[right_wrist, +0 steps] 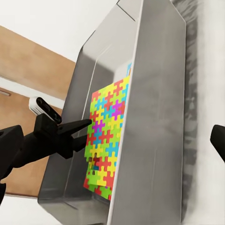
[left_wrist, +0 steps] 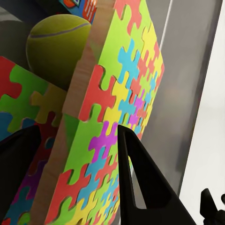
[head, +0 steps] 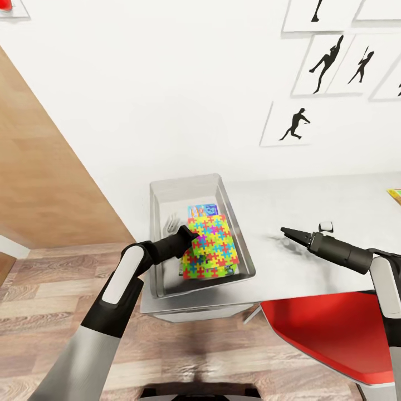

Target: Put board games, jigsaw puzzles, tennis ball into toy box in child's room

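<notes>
Toy box (head: 160, 240), a long shallow grey plastic bin with sloping walls, is sitting at the centre left of the head view on the near left corner of the light grey table (head: 312, 223). My left pincer (head: 192, 236) is reaching into it from the lower left and pinching a thin square jigsaw puzzle (head: 213, 244) of interlocking yellow, blue, pink, orange and green pieces. In the left wrist view the puzzle (left_wrist: 119, 108) is standing tilted on edge between my two dark fingers (left_wrist: 140, 183), showing its pale wooden side. A second puzzle square (left_wrist: 21, 122) is lying beneath it at the left of that frame, and a fuzzy yellow-green tennis ball (left_wrist: 56, 44) is resting just beyond it at the upper left. A board game box (head: 201, 210) with a blue printed cover is peeking out above the held puzzle in the head view.

My right pincer (head: 288, 233) is hovering over bare table at the centre right, apart from the bin, with its fingers spread open. In the right wrist view the bin wall (right_wrist: 154, 117) is running up the middle of the frame.

A red chair seat (head: 328, 328) is occupying the lower right, and black athlete silhouette pictures (head: 328, 61) are hanging at the upper right.
</notes>
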Robot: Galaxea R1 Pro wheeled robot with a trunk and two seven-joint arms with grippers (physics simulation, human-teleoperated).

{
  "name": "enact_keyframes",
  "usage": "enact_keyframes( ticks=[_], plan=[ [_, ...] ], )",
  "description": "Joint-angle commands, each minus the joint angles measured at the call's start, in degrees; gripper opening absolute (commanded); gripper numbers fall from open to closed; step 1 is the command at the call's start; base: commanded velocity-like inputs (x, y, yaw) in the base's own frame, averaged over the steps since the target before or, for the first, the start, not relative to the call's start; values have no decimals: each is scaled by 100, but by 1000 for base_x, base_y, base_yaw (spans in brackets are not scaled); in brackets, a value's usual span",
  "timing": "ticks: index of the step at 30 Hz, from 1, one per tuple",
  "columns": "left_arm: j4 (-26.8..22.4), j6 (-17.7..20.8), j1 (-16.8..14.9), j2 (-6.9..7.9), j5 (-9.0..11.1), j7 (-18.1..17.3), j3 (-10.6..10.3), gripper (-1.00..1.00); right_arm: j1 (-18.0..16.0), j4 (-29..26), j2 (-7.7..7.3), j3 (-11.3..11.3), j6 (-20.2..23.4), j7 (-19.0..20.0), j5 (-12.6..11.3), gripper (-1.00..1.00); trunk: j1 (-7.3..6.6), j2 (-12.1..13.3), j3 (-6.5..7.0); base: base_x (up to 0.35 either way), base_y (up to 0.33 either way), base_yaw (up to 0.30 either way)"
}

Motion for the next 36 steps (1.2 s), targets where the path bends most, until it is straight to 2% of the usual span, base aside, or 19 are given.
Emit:
enact_keyframes(
  ticks=[1,20,36],
  plan=[
    [361,59,-3,0,-118,68,4,-100,-4,0,0,-5,19,33,24,100,5,-8,-9,0,0,0],
    [270,81,-3,7,-113,101,7,-100,-3,-5,0,-5,19,25,30,100,5,-8,-9,0,0,0],
    [57,93,-2,1,-99,453,0,-100,-2,-16,0,-5,19,24,33,100,5,-8,-9,0,0,0]
  ],
)
